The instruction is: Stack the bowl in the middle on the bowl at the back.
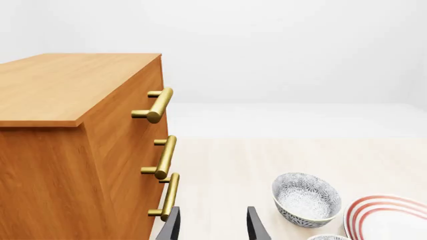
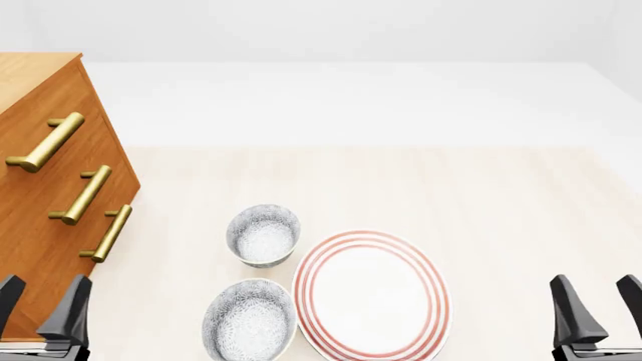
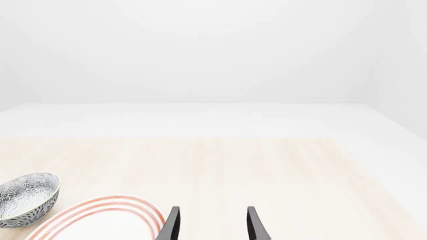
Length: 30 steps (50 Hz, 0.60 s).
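The small round grey-and-white speckled bowl in the middle [image 2: 251, 321] sits upright on the pale wooden worktop [image 2: 501, 203], ahead and right of the left hand [image 2: 40, 304]. Its speckled twin, the bowl at the back [image 2: 264, 235], stands just beyond, seemingly not touching. Both the left hand and the right hand [image 2: 599, 303] are spread open, holding nothing.

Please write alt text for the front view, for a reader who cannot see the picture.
Two speckled bowls sit on a pale wooden table, the bowl at the back just behind the bowl in the middle, beside a red-ringed white plate. A wooden drawer cabinet stands at left; the open left gripper and right gripper wait at the near edge.
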{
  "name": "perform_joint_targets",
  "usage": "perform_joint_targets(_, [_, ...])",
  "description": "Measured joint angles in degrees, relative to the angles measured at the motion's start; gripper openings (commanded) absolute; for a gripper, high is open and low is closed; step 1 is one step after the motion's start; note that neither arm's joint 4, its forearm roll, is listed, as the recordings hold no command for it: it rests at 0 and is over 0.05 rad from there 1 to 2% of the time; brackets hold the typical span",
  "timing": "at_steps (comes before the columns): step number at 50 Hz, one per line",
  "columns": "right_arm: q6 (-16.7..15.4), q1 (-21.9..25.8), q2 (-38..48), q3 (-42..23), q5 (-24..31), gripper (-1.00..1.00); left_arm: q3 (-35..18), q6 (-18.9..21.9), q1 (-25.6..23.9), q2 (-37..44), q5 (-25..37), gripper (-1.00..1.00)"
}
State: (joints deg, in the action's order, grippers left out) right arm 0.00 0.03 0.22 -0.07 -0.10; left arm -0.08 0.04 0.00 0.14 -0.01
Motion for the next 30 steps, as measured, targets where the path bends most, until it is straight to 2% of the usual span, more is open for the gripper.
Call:
perform_joint_targets(21, [0.28, -0.08, 0.81, -0.16, -0.7, 1.0, -0.24, 0.65, -0.2, 1.92, -0.75, 1.0])
perform_joint_targets(30, [0.68, -0.05, 0.73, -0.31, -0.64, 1.0, -4.29, -2.74, -0.09, 0.98, 3.9, 1.0])
